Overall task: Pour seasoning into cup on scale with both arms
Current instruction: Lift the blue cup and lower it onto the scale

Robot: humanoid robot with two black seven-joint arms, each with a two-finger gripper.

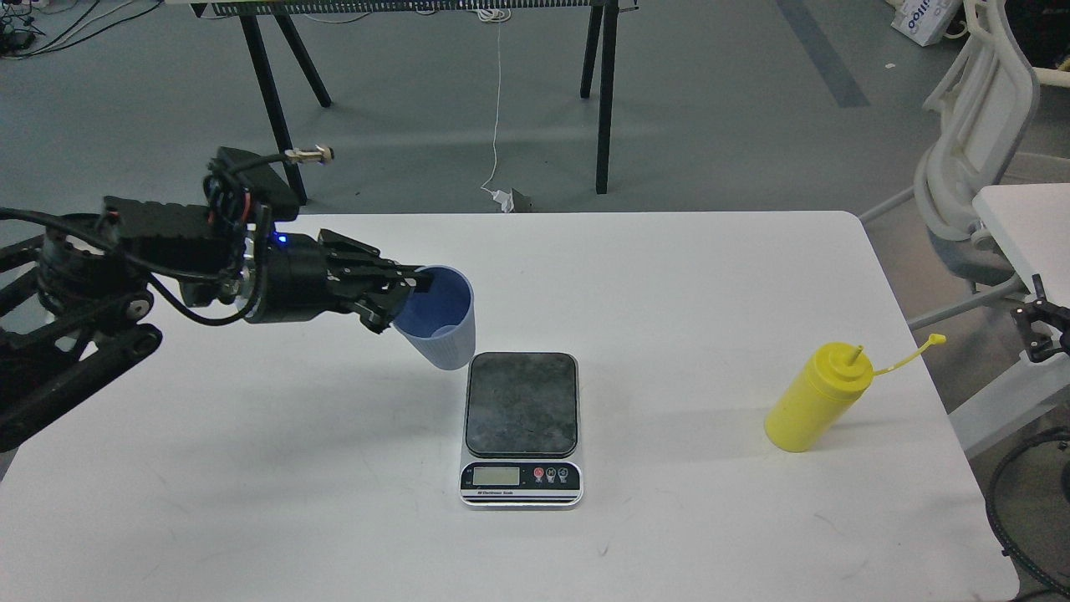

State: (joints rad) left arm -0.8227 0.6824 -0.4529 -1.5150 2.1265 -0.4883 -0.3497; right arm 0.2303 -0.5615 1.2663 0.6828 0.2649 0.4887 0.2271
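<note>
My left gripper [411, 288] is shut on the rim of the light blue cup [441, 322] and holds it in the air, just left of and above the far left corner of the scale [521, 426]. The scale's dark plate is bare. The yellow seasoning bottle [815, 399] stands on the table [669, 276] at the right, its cap hanging off on a thin tether. Of my right arm only a small black part [1041, 334] shows at the right edge; I cannot make out its fingers.
A second white table [1024, 226] and a white chair [974, 150] stand off to the right. Black trestle legs [276, 109] and a white cable are on the floor beyond the far edge. Black cables [1016, 502] hang at the lower right.
</note>
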